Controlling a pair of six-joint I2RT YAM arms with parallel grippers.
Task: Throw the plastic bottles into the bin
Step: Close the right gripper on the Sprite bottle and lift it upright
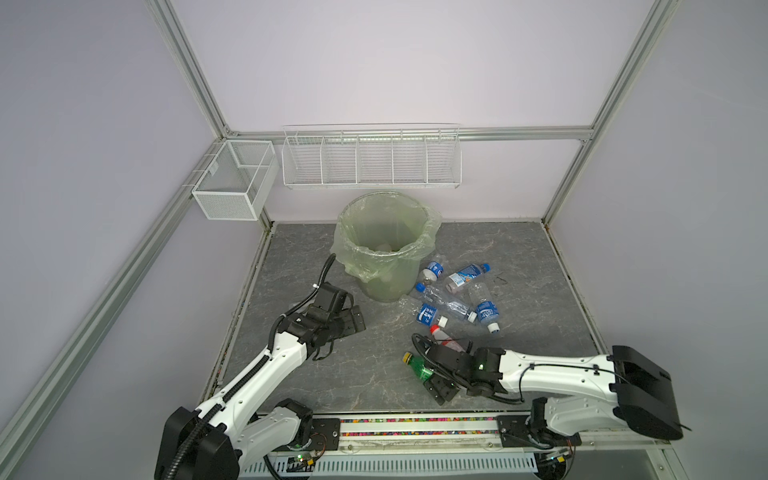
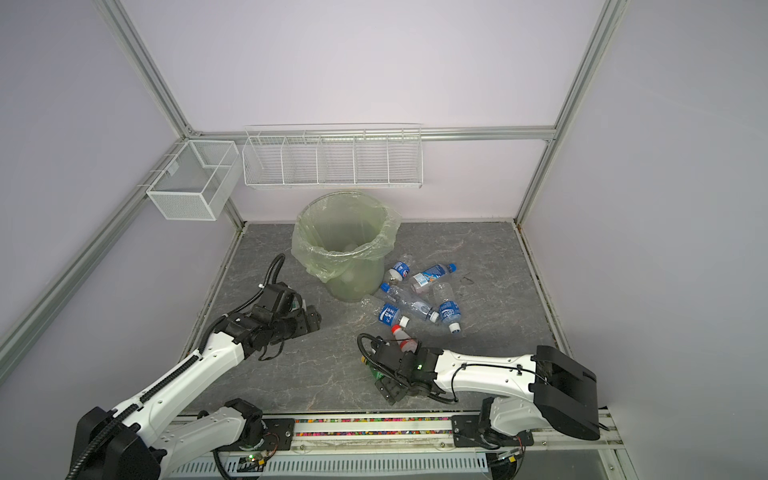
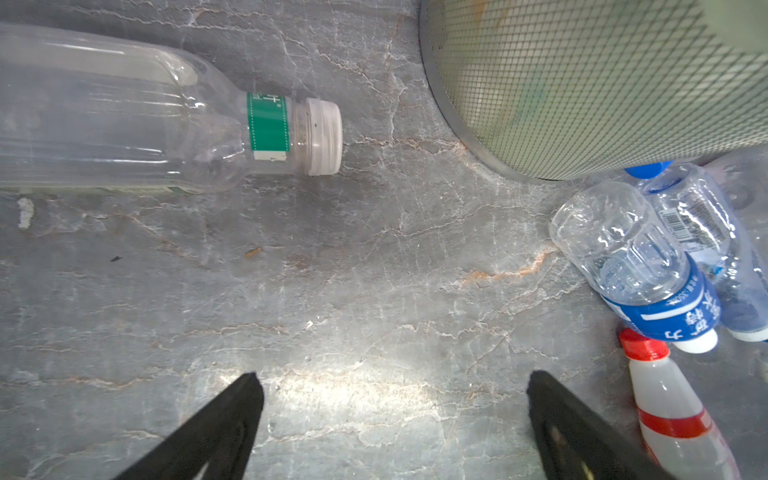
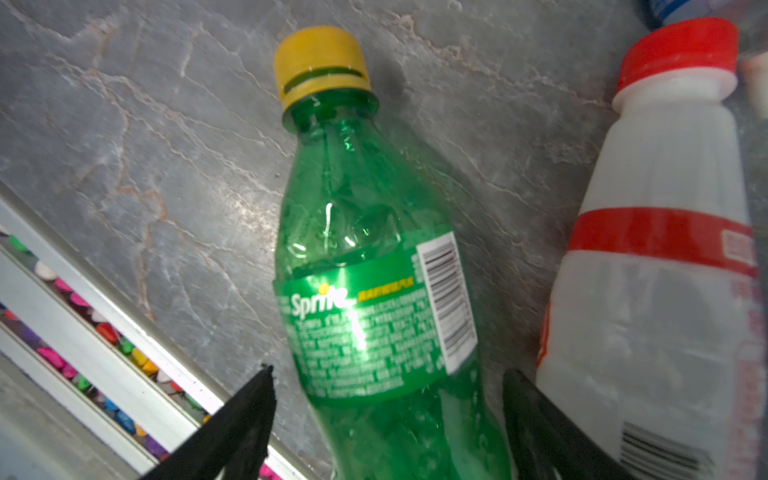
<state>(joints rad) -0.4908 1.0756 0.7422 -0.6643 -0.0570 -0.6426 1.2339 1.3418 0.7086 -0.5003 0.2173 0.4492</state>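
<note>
Loosely, the right pincer (image 4: 388, 370) — unclenched — straddles a glossy green bottle (image 4: 365, 249) (ridged yellow cap (image 4: 322, 62)); left pincer (image 3: 395, 374) gapes.

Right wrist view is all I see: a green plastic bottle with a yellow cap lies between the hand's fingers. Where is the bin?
Observer: In both top views the round pale-green bag-lined metal-mesh bin stands farther back on the grey table, beyond a scatter of clear blue-labelled plastic bottles.
Operator: And the left hand?
Observer: The left hand is open and empty, over bare table near the bin's base.
</note>
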